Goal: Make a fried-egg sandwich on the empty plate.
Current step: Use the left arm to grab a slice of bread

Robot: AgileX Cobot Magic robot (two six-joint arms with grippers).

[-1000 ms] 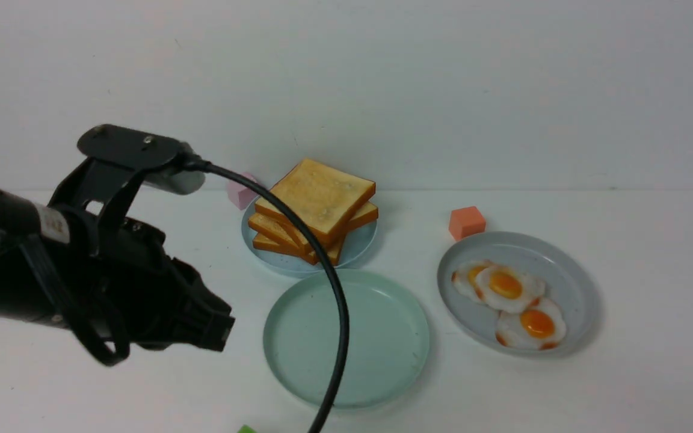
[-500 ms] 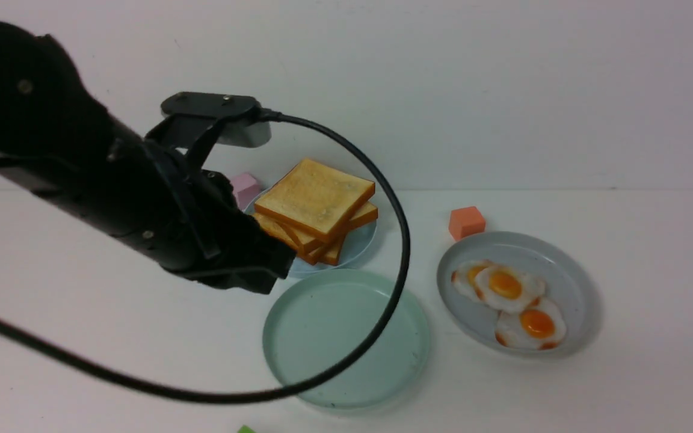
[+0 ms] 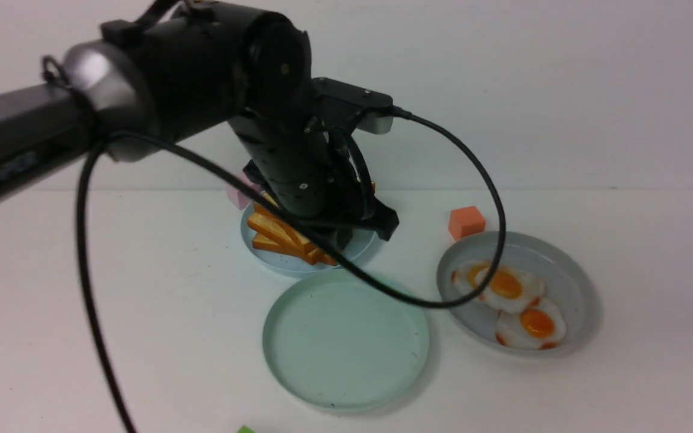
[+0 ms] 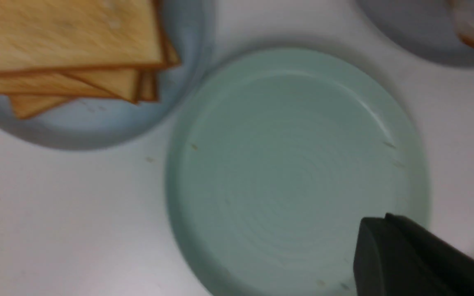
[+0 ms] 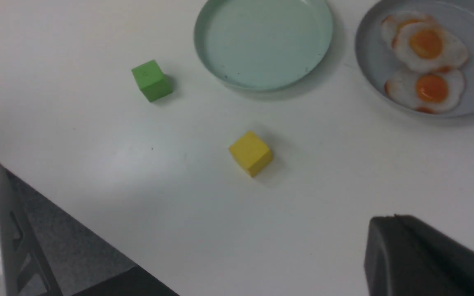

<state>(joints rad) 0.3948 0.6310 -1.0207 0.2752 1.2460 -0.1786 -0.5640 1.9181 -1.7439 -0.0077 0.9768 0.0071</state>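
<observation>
The mint-green plate lies empty at the table's front centre; it also shows in the left wrist view and the right wrist view. Behind it, a pile of toast slices sits on a light-blue plate. Toy fried eggs overlap on a grey plate at the right. My left gripper hangs over the mint-green plate, jaws together and empty, hiding the top slice. My right gripper is shut and empty, above bare table near the front.
An orange cube stands behind the grey plate, and a pink cube behind the toast. A green cube and a yellow cube lie in front of the mint plate. The left arm's cable loops over both near plates.
My left arm has swung from the front left, rightward and away from me, and now stands over the mint-green plate. The plates, toast and eggs have not moved.
</observation>
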